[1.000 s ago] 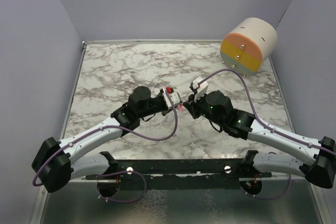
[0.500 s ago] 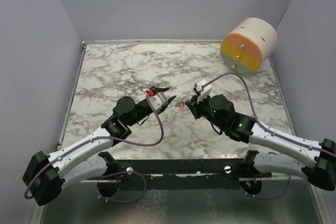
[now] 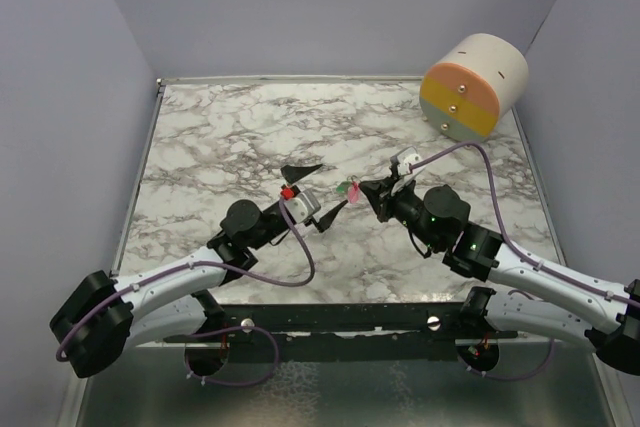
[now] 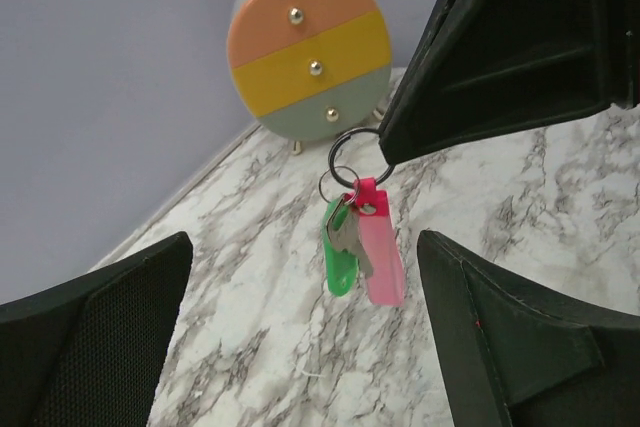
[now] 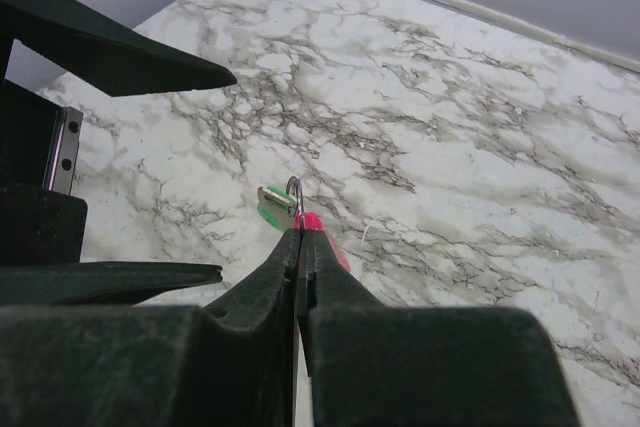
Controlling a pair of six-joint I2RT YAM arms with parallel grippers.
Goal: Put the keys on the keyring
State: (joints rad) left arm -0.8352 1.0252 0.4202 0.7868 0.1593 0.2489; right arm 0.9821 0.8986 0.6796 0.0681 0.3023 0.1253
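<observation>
Keys (image 4: pixel 358 247) hang in the air off the tip of the right claw (image 5: pixel 298 239), over the middle of the counter (image 3: pixel 230 127). Green key (image 4: pixel 340 259) and pink key (image 4: pixel 382 265) are side by side and touching, with green at 9 o'clock of pink in the left wrist view. Both heads sit on a small ring (image 4: pixel 322 187), which links into the bigger keyring (image 4: pixel 331 155). Keyring is at 12 o'clock of the keys, its far edge pinched in the right claw.

Right claw: jaws fully closed, fingers pressed flat together, gripping the keyring wire at the very tips. In the top view the bunch sticks out at 9 o'clock from that claw's tip.

Left claw (image 3: pixel 318 190): jaws wide apart, holding nothing, touching nothing. It faces the right claw, and in the top view the keys sit at its 3 o'clock, just past the fingertips. From its own wrist camera the keys are dead centre, with one finger (image 4: pixel 100 347) at 7 o'clock and the other at 5 o'clock, both clear of the keys.

Round drawer chest (image 3: pixel 472 87) with orange, yellow and grey-green fronts sits at the counter's 1 o'clock corner, well apart from both claws. Purple cable (image 3: pixel 300 257) loops off the left arm.
</observation>
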